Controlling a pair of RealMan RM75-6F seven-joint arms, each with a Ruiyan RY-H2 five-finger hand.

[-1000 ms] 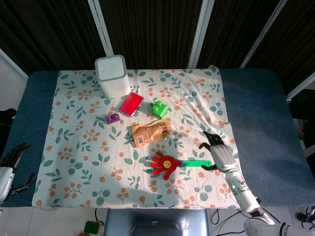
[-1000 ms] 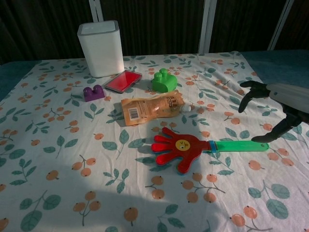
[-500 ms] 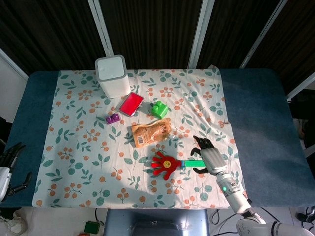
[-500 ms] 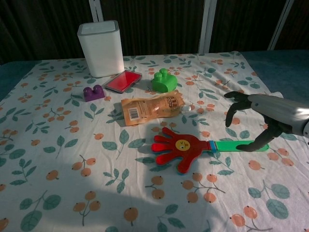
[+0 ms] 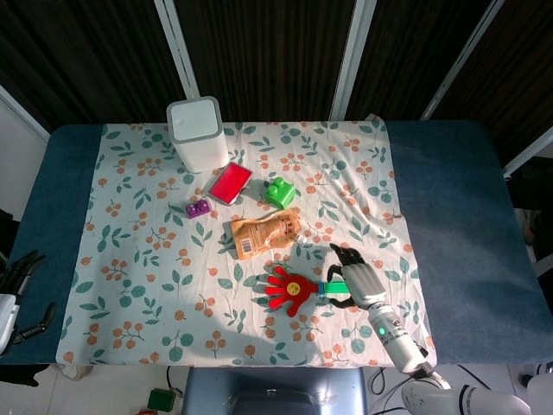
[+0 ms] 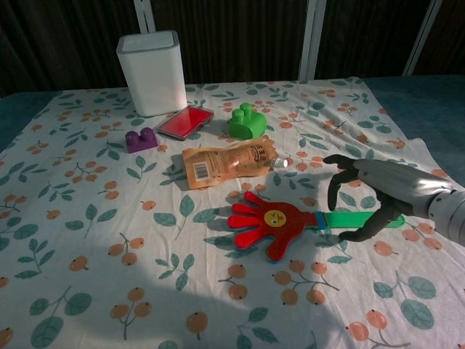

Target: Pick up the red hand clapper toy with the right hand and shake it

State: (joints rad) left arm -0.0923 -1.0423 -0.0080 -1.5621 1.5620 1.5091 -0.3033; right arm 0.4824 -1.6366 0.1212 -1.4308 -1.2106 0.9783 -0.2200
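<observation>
The red hand clapper toy (image 5: 289, 290) (image 6: 275, 225) lies flat on the flowered cloth, its green handle (image 6: 352, 219) pointing right. My right hand (image 5: 354, 278) (image 6: 365, 192) hovers open over the handle, its fingers arched above it on the far side and its thumb down on the near side. It does not grip the handle. My left hand (image 5: 19, 294) rests open off the cloth at the far left edge of the head view, and the chest view does not show it.
An orange pouch (image 5: 264, 231) (image 6: 227, 163) lies just behind the clapper. Further back are a green block (image 5: 278, 191), a red flat case (image 5: 230, 182), a purple block (image 5: 198, 207) and a white box (image 5: 198, 131). The blue table (image 5: 458, 207) borders the cloth.
My right hand has moved left along the handle toward the red clapper head and lowered around the handle. The toy has not moved. The left hand has barely moved.
</observation>
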